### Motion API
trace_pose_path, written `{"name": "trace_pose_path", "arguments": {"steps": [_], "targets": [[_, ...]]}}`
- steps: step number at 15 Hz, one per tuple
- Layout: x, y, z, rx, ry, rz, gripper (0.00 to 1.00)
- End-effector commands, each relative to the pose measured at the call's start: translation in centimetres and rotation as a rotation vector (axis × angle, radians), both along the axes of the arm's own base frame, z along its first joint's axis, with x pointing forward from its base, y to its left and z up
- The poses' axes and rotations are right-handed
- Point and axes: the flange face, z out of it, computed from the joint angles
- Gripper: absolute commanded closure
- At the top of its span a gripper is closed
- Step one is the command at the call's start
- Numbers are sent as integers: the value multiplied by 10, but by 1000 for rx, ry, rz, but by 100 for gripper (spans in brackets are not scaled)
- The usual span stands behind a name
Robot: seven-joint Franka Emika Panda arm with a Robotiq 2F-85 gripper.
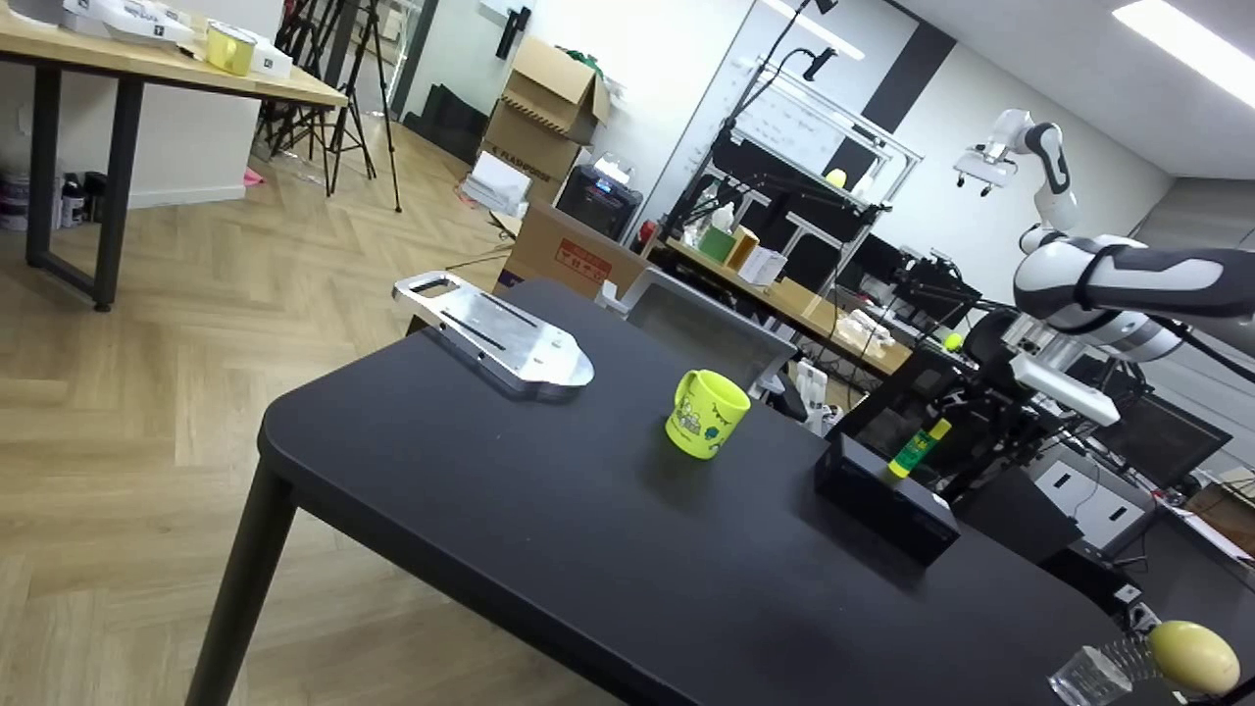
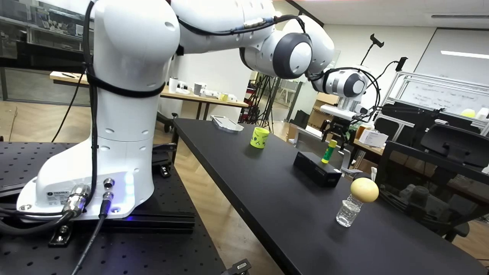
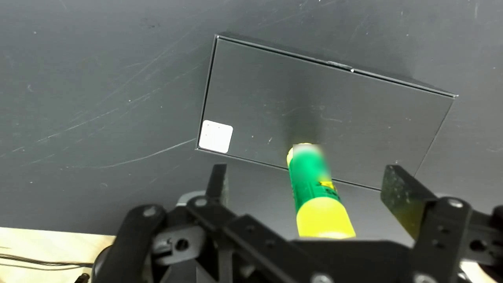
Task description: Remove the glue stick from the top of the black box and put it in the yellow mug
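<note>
The glue stick is green with yellow ends and stands on end on top of the black box. It shows in both exterior views [image 1: 920,449] [image 2: 328,152] and in the wrist view [image 3: 314,190]. The low black box [image 1: 882,505] [image 2: 315,168] [image 3: 259,98] rests on the table. The yellow mug [image 1: 704,417] [image 2: 259,138] stands upright on the table, apart from the box, and is out of the wrist view. My gripper [image 3: 306,173] [image 2: 335,136] is open, pointing down. Its fingers are above and to either side of the glue stick's top, with gaps on both sides.
The black table [image 1: 549,510] also bears a flat metal plate [image 1: 500,333] [image 2: 226,124] beyond the mug. A clear glass [image 2: 347,212] with a yellow ball [image 2: 364,190] above it stands on the box's other side. A mesh chair [image 1: 701,319] is behind the table's edge.
</note>
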Motion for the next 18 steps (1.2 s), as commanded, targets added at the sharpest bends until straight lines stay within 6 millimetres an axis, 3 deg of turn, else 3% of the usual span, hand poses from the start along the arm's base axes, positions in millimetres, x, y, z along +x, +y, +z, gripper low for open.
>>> {"name": "trace_pose_path", "arguments": {"steps": [1, 11, 14, 18], "targets": [[3, -1, -3, 16, -16, -15, 25], [12, 17, -10, 71, -103, -14, 93], [11, 21, -2, 76, -101, -2, 92], [6, 35, 29, 49, -77, 20, 92]]}}
